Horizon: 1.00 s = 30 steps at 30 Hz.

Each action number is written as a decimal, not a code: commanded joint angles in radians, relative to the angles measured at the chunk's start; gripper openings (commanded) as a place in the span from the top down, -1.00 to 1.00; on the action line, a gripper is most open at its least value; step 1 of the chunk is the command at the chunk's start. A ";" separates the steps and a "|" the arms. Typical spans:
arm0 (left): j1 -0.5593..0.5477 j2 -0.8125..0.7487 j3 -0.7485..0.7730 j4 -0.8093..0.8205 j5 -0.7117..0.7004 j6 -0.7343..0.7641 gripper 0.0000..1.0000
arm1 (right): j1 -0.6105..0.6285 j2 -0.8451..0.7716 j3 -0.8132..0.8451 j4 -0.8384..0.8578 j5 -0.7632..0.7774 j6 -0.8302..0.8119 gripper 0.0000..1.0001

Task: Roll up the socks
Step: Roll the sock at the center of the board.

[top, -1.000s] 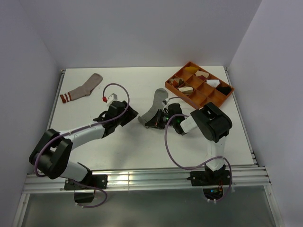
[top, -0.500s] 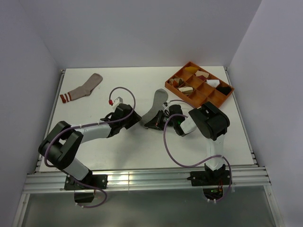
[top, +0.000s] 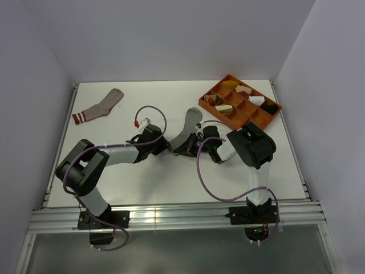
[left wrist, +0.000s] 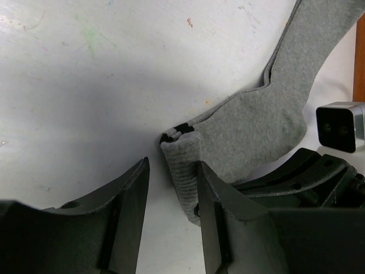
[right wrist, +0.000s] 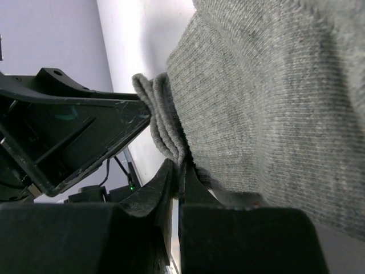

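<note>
My left gripper (left wrist: 172, 171) has swung in to the grey sock (top: 186, 127) mid-table, its jaws narrowing but still parted about the folded cuff that my right gripper (right wrist: 179, 174) pinches tight (the pinkish-tan sock (top: 100, 107) lies far left), so I judge rolling can start.

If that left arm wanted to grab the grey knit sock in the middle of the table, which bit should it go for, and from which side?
Probably the folded cuff end of the grey knit sock, approached low from the robot's left. That end is doubled into a thick ridge, while the rest lies flat on the white table. The right pincer pinches the sock from the opposite side there.
</note>
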 commanded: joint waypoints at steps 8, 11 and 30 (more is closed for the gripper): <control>-0.012 0.056 0.050 -0.003 0.008 -0.006 0.17 | -0.008 0.019 0.035 -0.041 -0.007 -0.011 1.00; -0.015 0.061 0.055 -0.012 0.005 -0.009 0.26 | -0.008 0.014 0.048 -0.069 -0.005 -0.024 1.00; -0.017 0.111 0.358 -0.507 -0.123 0.164 0.99 | 0.078 -0.366 0.109 -0.523 0.392 -0.596 0.11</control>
